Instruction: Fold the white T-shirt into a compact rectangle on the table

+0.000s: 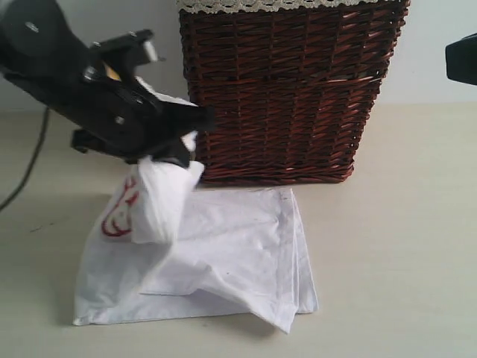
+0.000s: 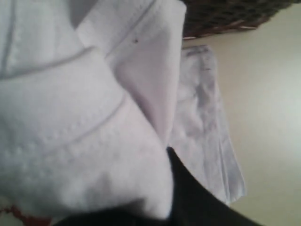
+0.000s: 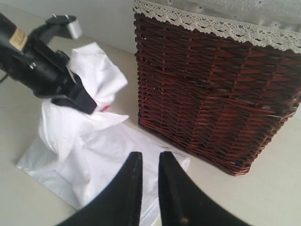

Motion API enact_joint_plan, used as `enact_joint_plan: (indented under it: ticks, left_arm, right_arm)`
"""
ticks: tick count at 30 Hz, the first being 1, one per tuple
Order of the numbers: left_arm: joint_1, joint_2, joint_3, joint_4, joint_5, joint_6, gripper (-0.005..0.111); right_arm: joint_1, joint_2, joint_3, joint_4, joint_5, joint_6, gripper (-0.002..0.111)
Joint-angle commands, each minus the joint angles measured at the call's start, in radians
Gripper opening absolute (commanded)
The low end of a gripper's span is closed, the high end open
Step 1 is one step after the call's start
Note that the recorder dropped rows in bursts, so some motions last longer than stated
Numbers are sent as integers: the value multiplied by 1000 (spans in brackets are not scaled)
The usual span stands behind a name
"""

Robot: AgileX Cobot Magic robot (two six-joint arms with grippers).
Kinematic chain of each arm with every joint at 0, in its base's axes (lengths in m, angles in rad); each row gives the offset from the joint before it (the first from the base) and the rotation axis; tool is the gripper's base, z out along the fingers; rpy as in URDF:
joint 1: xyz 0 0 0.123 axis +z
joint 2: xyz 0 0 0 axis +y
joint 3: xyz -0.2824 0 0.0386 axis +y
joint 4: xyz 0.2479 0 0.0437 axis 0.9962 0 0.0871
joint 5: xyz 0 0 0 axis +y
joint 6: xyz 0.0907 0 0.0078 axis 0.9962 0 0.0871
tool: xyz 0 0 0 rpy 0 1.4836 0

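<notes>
The white T-shirt [image 1: 223, 257] lies on the table [image 1: 395, 246] just in front of a basket [image 1: 298, 97]. It is partly folded into a rough rectangle, with layered edges along its right side. One bunched part is lifted off the rest. The left end effector [image 1: 170, 155] is clamped on that bunch, and the cloth hangs below it as a loose pouch whose lower end meets the flat layers. A red printed outline [image 1: 119, 212] shows on the hanging part. In the left wrist view the cloth fills most of the picture, with a black finger [image 2: 197, 197] pressed against it.

The right end effector [image 3: 149, 160] is clear of the shirt and points toward it. Its two fingers stand narrowly parted with nothing between them. In the exterior view only a black piece of the right arm [image 1: 462, 58] shows at the far right edge, high and well away from the shirt.

The left arm [image 1: 67, 82] reaches in from the upper left and slopes downward, its wrist tipped toward the basket. A dark cable [image 1: 30, 160] trails behind it.

The shirt is thin, soft and creased, with a stitched hem. The basket is boxy, woven of dark red-brown wicker, with cream lace trim [image 3: 211, 26] along its rim. The table is pale, smooth and matte. Both end effectors are hard and black.
</notes>
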Motion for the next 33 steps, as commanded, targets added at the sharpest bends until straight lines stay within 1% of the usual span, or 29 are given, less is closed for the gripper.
enact_joint_plan:
  ticks: [1, 3, 4, 5, 7, 9, 14, 16, 18, 19, 21, 23, 24, 29, 31, 33]
  left_arm:
    - [-164, 106, -6, 9, -178, 2, 12]
    - [-204, 150, -6, 7, -253, 10, 27]
    - [-221, 170, -6, 0, -284, 10, 37]
    - [-236, 188, -6, 0, -305, 10, 47]
    - [-257, 207, -6, 0, -319, 10, 60]
    - [-266, 209, -6, 8, -319, 12, 64]
    - [-260, 152, -6, 8, -296, 76, 64]
    - [-260, 113, -6, 11, -256, 116, 62]
    - [-260, 75, -6, 13, -189, 184, 52]
    - [-260, 59, -6, 20, -159, 208, 45]
    - [-260, 38, 6, 42, -111, 236, 26]
    - [-260, 34, 32, 39, -111, 261, 6]
    - [-267, 41, 49, 34, -122, 277, 0]
    - [-279, 138, 115, 14, -197, 301, 0]
    - [-279, 185, 117, -2, -193, 301, 0]
    - [-283, 227, 117, -37, -145, 338, 0]
  right_arm:
    - [1, -4, -5, 9, 5, -6, 15]
    - [1, -4, -5, 9, 9, -6, 15]
    - [1, -4, -5, 9, 13, -6, 15]
    - [1, -4, -5, 9, 17, -6, 15]
    - [1, -4, -5, 9, 19, -6, 15]
    - [1, -4, -5, 9, 19, -6, 15]
    - [1, -4, -5, -1, 21, -6, 15]
    - [1, -4, -5, -11, 21, -6, 15]
    - [1, -4, -5, -14, 21, -6, 15]
    - [1, -4, -5, -14, 21, -6, 15]
    - [1, -4, -5, -17, 21, -6, 15]
    - [1, -4, -5, -17, 21, -6, 15]
    - [1, -4, -5, -17, 21, -6, 15]
    - [1, -4, -1, -18, 27, -6, 15]
    - [1, -4, -2, -26, 34, -6, 15]
    - [1, -4, -2, -30, 34, -6, 15]
